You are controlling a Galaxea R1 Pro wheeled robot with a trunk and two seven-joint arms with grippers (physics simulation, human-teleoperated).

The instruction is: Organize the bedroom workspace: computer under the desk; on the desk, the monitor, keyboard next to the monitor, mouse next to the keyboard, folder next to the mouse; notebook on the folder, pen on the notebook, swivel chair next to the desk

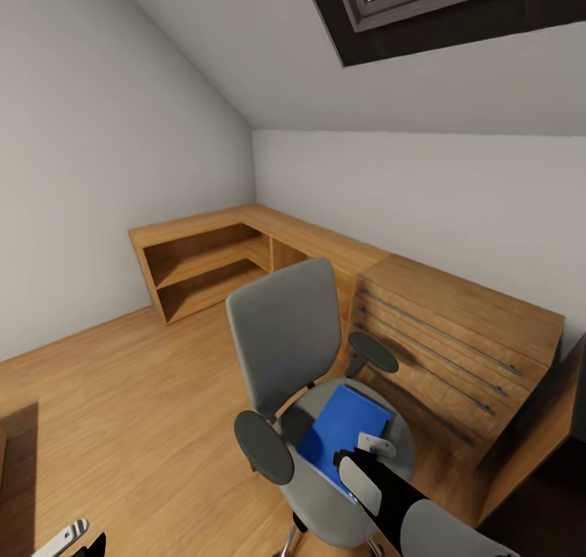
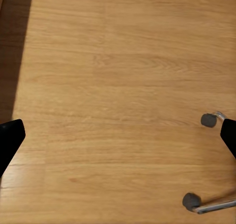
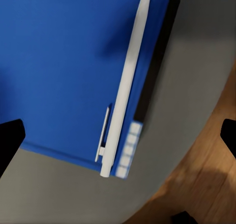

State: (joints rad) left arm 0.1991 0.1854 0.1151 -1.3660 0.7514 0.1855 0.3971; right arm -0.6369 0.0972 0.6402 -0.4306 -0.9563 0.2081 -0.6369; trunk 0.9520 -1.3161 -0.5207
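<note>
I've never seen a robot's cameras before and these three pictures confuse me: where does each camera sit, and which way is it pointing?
Head view: sits on the robot's head, looking forward and down at the swivel chair with the folder on its seat; the right gripper reaches in over it.
Left wrist view: sits by the left gripper, facing straight down at the floor; dark fingertips at both edges.
Right wrist view: sits by the right gripper, facing down at the folder and the pen lying on it.
Shared: head and right wrist views both show the folder on the chair.

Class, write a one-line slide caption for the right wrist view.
White pen lying along the blue folder's edge on the grey chair seat.
</note>
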